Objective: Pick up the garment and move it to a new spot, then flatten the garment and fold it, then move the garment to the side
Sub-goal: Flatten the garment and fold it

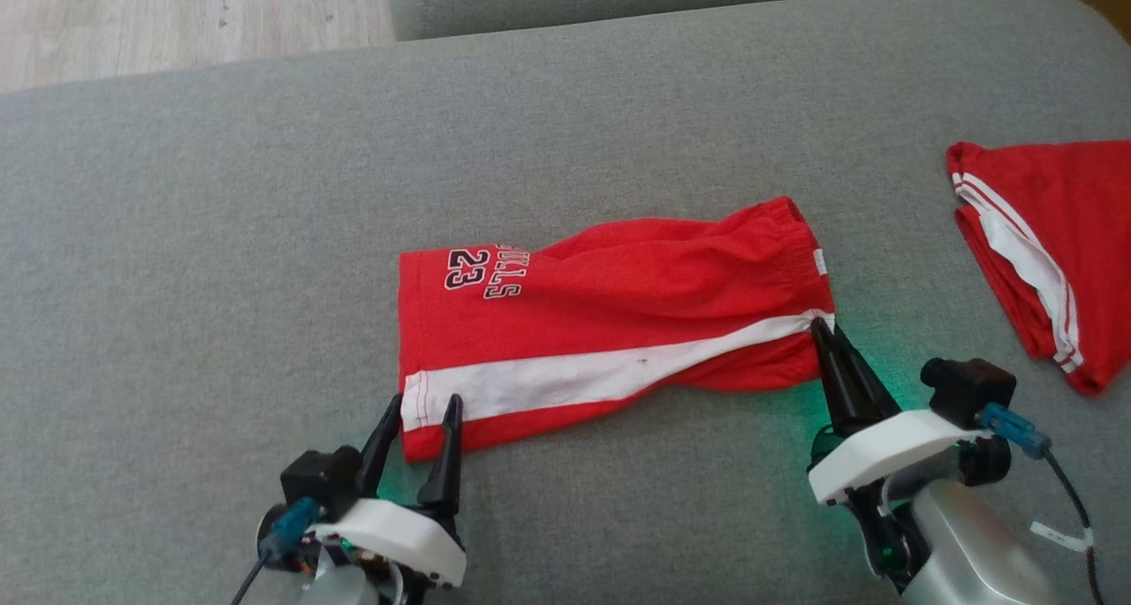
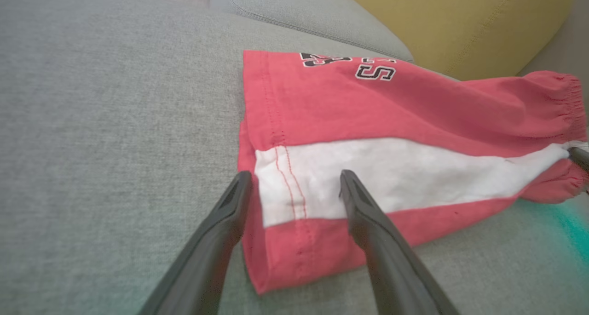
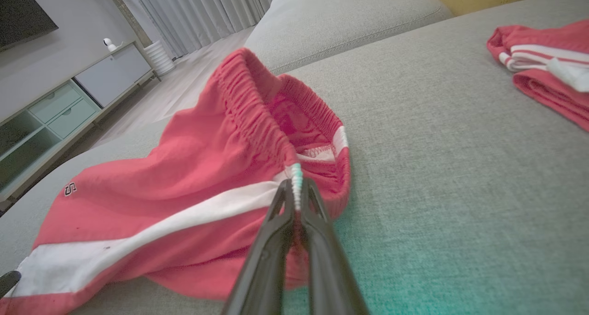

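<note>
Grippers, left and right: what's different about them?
The left gripper is open, its fingers straddling the hem of the red shorts; the right gripper is shut, pinching the waistband. The left gripper is at the leg end, the right gripper at the elastic end. Both have dark fingers and white bodies.

So the garment's a pair of red shorts point(image 1: 618, 309), folded leg over leg and lying mostly flat across the middle of the grey cushion point(image 1: 265, 190). The hem point(image 1: 405, 340) is on the left and the elastic waistband point(image 1: 793, 225) on the right. A white stripe point(image 1: 565, 377) runs along the near side, with a tiny dark speck on it. There's "23" and "BULLS" lettering point(image 1: 486, 274) at the far left corner. The waistband's puckered up and gaping a bit.
</note>
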Tool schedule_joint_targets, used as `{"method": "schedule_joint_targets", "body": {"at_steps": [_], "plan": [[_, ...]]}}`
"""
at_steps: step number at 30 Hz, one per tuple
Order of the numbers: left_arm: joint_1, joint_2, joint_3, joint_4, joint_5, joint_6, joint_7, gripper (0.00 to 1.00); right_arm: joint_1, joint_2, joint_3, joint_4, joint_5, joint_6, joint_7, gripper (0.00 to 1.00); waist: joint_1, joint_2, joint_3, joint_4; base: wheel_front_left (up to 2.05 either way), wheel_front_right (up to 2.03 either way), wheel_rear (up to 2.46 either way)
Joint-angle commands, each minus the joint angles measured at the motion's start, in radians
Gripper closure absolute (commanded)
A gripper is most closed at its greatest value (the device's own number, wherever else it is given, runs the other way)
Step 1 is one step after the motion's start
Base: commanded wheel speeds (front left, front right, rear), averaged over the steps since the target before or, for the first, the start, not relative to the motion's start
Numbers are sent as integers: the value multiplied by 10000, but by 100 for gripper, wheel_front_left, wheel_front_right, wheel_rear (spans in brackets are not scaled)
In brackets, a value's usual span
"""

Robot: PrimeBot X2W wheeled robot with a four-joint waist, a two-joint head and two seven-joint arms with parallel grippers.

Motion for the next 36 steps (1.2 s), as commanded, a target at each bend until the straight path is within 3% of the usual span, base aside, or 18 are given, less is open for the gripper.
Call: {"method": "schedule_joint_targets", "body": {"at_steps": [1, 15, 18, 20, 23, 25, 27, 28, 30, 32, 33, 34, 36], "plan": [[-429, 123, 125, -184, -126, -53, -53, 0, -262, -42, 152, -270, -28, -7, -137, 100, 0, 0, 17, 16, 0, 0, 0], [-506, 414, -478, -556, -539, -55, -53, 0, -314, 60, 57, -186, -143, -7, -137, 100, 0, 0, -26, 154, 0, 0, 0], [-501, 429, -457, -508, -460, -55, -53, 16, -329, 75, 73, -158, -142, -7, -137, 100, 0, 0, -40, 161, 0, 0, 0], [-503, 441, -450, -454, -425, -55, -53, 16, -337, 78, 87, -151, -147, -7, -137, 100, 0, 0, -44, 158, 0, 0, 0], [-515, 452, -455, -274, -375, -55, -53, 7, -361, 97, 107, -138, -135, -7, -137, 100, 0, 0, -53, 141, 0, 0, 0], [-554, 457, -473, -214, -358, -55, -53, 6, -388, 105, 111, -143, -133, -7, -137, 100, 0, 0, -45, 131, 0, 0, 0], [-613, 475, -463, -221, -340, -55, -53, 17, -413, 104, 110, -156, -142, -7, -137, 100, 0, 0, -31, 124, 0, 0, 0], [-645, 486, -415, -259, -308, -55, -53, 27, -420, 106, 101, -163, -139, -7, -137, 100, 0, 0, -28, 124, 0, 0, 0], [-662, 487, -327, -320, -214, -55, -53, 61, -425, 105, 88, -163, -146, -7, -137, 100, 0, 0, -35, 127, 0, 0, 0], [-662, 479, -312, -324, -135, -55, -53, 83, -420, 109, 80, -148, -148, -7, -137, 100, 0, 0, -57, 132, 0, 0, 0], [-667, 478, -286, -335, -94, -55, -53, 88, -410, 113, 81, -136, -142, -7, -137, 100, 0, 0, -80, 139, 0, 0, 0], [-684, 483, -218, -421, -34, -55, -53, 100, -397, 115, 74, -129, -135, -7, -137, 100, 0, 0, -106, 152, 0, 0, 0], [-670, 474, -24, -699, 140, -55, -53, 100, -357, 130, 33, -166, -113, -7, -137, 100, 0, 0, -186, 194, 0, 0, 0]]}}
